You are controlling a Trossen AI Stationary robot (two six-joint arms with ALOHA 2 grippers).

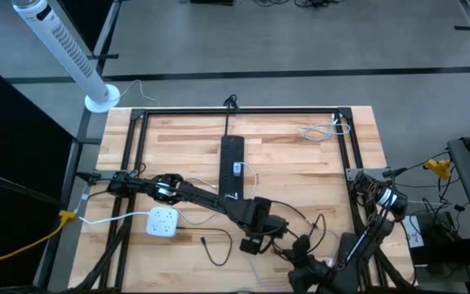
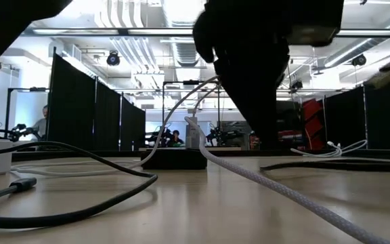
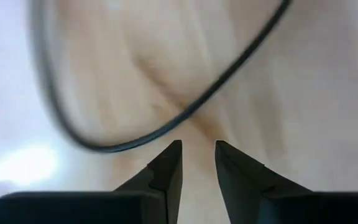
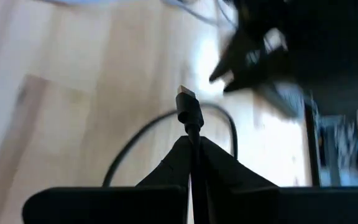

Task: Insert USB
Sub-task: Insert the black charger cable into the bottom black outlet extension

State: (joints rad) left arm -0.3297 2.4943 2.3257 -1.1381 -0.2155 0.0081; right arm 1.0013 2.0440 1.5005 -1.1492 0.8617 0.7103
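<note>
USB plug [image 4: 186,107] on its thin black cable looks light with a rigid head and a floppy lead; in the right wrist view the right gripper [image 4: 194,146] is clenched on the cable just behind the head, a sound place to hold. From above, loose cables [image 1: 219,245] and a white socket cube [image 1: 162,220] crowd the table's [image 1: 186,139] near edge beside the black power strip [image 1: 232,163]. In the left wrist view the left gripper [image 3: 198,155] hangs released, fingers slightly apart, over a black cable loop [image 3: 185,112] that could snag.

The left arm reaches from the left edge of the table across to its front middle part, and the left gripper [image 3: 197,163] points down with a narrow gap between its fingers [image 3: 169,168]. The right arm is folded low at the front right corner, and the right gripper [image 4: 193,152] has its fingers pressed together.
</note>
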